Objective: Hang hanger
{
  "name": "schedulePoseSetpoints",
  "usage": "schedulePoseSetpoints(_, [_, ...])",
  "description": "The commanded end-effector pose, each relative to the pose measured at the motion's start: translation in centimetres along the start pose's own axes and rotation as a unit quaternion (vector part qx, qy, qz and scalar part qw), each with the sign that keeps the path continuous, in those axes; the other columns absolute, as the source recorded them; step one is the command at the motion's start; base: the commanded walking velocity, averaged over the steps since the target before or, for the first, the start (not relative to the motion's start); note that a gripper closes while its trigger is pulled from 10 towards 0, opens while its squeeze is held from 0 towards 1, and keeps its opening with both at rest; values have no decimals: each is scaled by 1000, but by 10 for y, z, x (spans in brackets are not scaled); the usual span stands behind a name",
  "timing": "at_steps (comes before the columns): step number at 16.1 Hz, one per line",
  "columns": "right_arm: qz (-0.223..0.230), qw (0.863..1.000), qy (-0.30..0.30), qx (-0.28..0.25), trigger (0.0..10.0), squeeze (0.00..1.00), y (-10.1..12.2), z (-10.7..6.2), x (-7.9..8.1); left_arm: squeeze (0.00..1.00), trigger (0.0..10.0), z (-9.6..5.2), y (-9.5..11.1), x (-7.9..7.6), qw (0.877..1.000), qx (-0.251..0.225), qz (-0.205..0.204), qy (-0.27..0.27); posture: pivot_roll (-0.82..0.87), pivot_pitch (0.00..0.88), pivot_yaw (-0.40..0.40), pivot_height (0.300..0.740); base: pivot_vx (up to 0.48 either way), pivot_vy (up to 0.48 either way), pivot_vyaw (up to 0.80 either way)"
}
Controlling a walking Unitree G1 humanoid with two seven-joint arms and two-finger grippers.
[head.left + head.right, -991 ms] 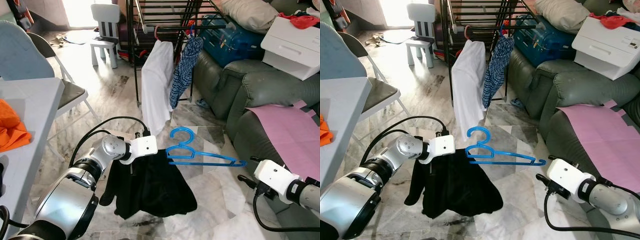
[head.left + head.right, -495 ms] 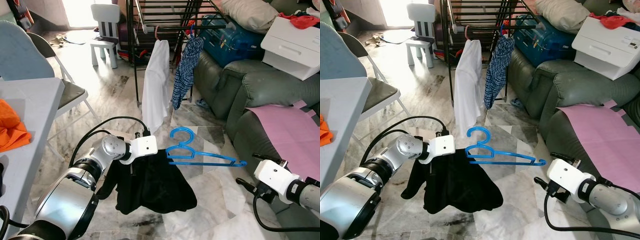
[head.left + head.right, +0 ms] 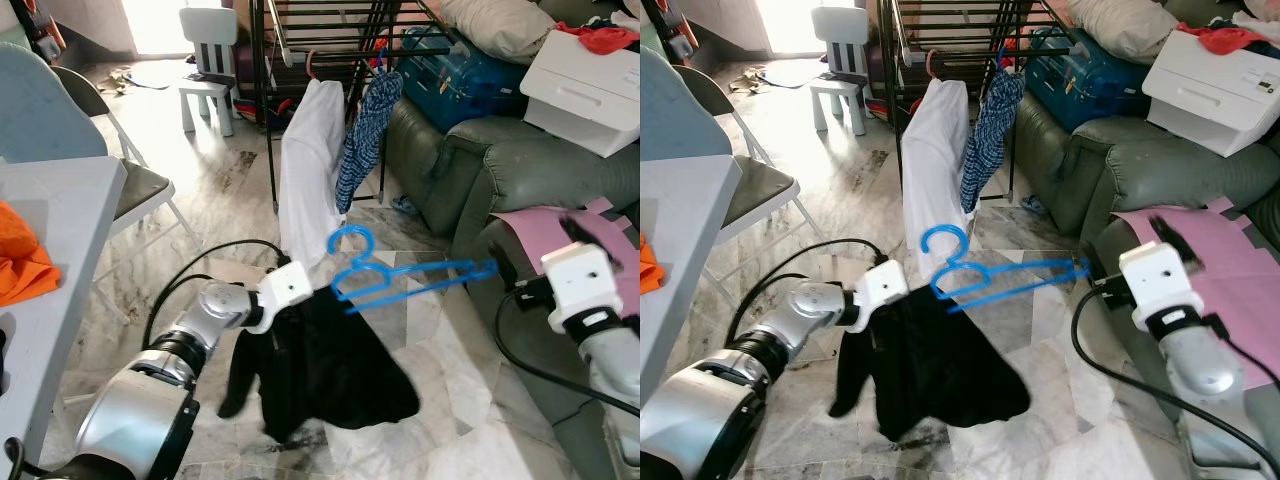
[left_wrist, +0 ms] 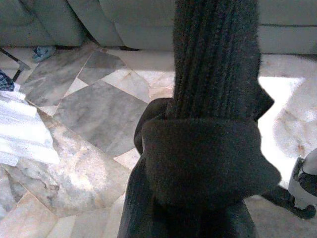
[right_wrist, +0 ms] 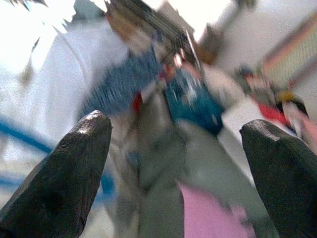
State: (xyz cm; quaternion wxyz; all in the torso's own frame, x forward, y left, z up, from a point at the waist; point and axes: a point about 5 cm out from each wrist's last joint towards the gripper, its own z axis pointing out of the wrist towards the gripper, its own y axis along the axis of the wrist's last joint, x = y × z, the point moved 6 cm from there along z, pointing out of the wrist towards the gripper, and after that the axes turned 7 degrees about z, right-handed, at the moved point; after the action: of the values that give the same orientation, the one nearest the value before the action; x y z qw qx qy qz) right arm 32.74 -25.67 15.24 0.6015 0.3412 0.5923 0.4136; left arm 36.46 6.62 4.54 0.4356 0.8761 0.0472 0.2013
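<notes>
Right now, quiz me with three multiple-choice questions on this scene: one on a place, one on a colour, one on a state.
1. Where does the white shirt hang?
A. on the drying rack
B. on the chair
C. on the sofa

2. What colour is the hanger?
A. red
B. blue
C. white

3. How are the right gripper fingers?
A. shut on the hanger
B. shut on cloth
C. open

Answers: 1 A, it drapes from the rack's rail; 2 B, it is plainly blue in both eye views; 3 C, the right wrist view shows both fingers wide apart.

No readable text, label, brand, number or sign can be made out on anything in these views, whether near the jaws or farther from them.
</notes>
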Motion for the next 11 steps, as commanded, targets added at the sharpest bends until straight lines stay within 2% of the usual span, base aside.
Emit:
schedulePoseSetpoints(1, [12,1000,0,4,10000,0,-2,0,2,0,0,0,10,7,1000,-16,6,10,-6,0,-17,740,0,0,0])
schedulePoseSetpoints(2, [39,999,-3,-1,10000,1000,-1,-1,4,0,0,-1,11,10,1000,-18,5,19,-4,0,-18,740,0,0,0])
schedulePoseSetpoints(3, [27,1000,-4,-6,10000,1000,0,-2,5,0,0,-2,12,16,999,-15,4,39,-4,0,-18,740,0,0,0])
schedulePoseSetpoints(5, [64,998,-24,17,10000,1000,-11,-7,3,0,0,-5,18,33,996,-23,-12,88,-3,0,-19,740,0,0,0])
schedulePoseSetpoints(6, [82,996,-2,36,10000,984,-20,-12,12,0,0,-6,27,36,994,-47,-26,90,-6,0,-17,740,0,0,0])
schedulePoseSetpoints(7, [115,992,20,48,10000,910,-26,-16,22,0,0,-5,39,39,993,-74,-34,91,-6,0,-17,740,0,0,0])
schedulePoseSetpoints(8, [159,985,49,54,10000,0,-31,-23,37,0,0,-5,59,44,988,-117,-43,93,0,0,-14,740,0,0,0])
schedulePoseSetpoints(10, [187,977,69,71,10000,0,-40,-26,55,0,0,-3,79,44,980,-172,-66,82,0,0,-10,740,0,0,0])
schedulePoseSetpoints(11, [199,973,77,83,10000,0,-46,-25,63,0,0,-1,90,38,975,-201,-73,58,0,0,-10,740,0,0,0])
